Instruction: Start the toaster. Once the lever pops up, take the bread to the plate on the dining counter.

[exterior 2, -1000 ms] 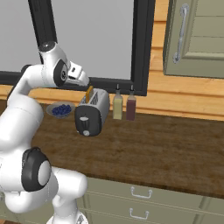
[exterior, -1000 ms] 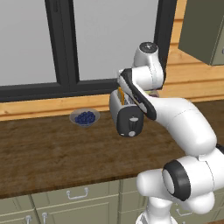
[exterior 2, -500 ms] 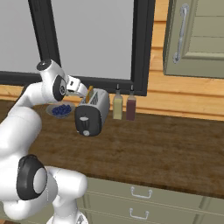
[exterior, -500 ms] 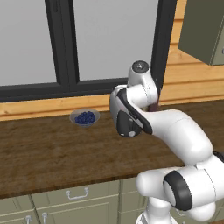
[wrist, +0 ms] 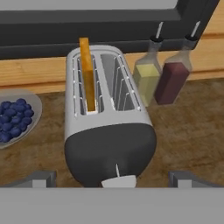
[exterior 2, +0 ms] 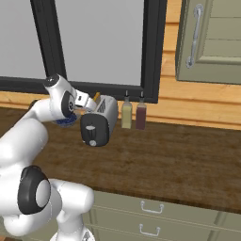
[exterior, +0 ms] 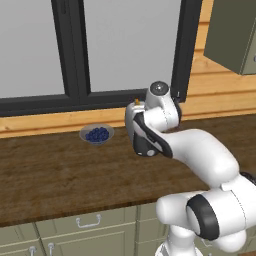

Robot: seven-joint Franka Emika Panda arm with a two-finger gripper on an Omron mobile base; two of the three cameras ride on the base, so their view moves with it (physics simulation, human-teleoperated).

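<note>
There, on the long dark brown wood-grain worktop [exterior 2: 179, 155], the small rounded silver-grey metal two-slot toaster [wrist: 105, 127] stood with its black end panel facing out toward the room and its far end toward the window. A thin slice of bread [wrist: 86, 74], golden-brown along its crust, stood upright in the left-hand slot as the hand view showed it, its upper part sticking well above the toaster's top; the slot beside it was empty. Low on the black panel sat a small pale knob [wrist: 118, 180]; I could not make out the dark lever tab itself. The white arm's two-finger gripper [wrist: 112, 179] hung close over the panel end of the toaster, its dark fingertips [wrist: 41, 178] spread wide apart, one to each side of the toaster's width, with nothing between them and no visible contact with the metal. In the left base view the arm's wrist covered most of the toaster [exterior: 145, 145]. Just beside the toaster, toward the window, stood two glass bottles, one of pale yellow-green liquid [exterior 2: 126, 114] and one of dark red liquid [exterior 2: 140, 116], side by side and nearly touching. On the toaster's other side, a little apart, lay a shallow grey bowl of blueberries [exterior: 97, 134].
</note>
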